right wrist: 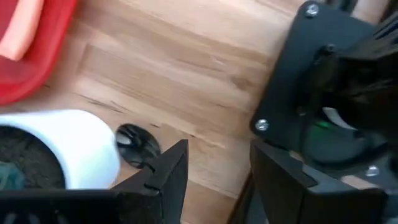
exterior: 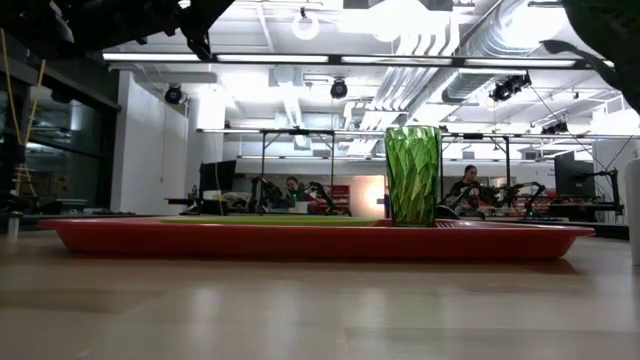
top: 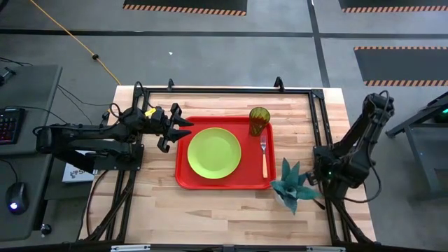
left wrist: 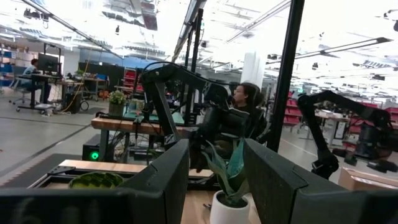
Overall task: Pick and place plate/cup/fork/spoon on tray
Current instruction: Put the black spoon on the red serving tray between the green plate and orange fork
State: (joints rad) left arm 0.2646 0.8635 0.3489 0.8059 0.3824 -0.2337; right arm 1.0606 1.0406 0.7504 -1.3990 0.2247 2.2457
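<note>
The red tray (top: 183, 175) lies mid-table. On it rest the lime-green plate (top: 214, 152), the green tumbler cup (top: 259, 120) standing upright at its far right corner, and the orange-handled fork (top: 264, 159) along its right side. My left gripper (top: 185, 129) is open and empty, raised over the tray's left rim. My right gripper (right wrist: 214, 183) is open and empty, low over the table at the right, beside the plant's white pot (right wrist: 56, 146). The dark spoon's bowl (right wrist: 138, 144) lies on the wood next to that pot. The rest of the spoon is hidden.
A teal spiky plant (top: 289, 183) in a white pot stands just off the tray's near right corner. A black frame (top: 224, 91) borders the table. Bare wood lies in front of the tray (top: 210, 210). People sit in the room behind the table (exterior: 468, 185).
</note>
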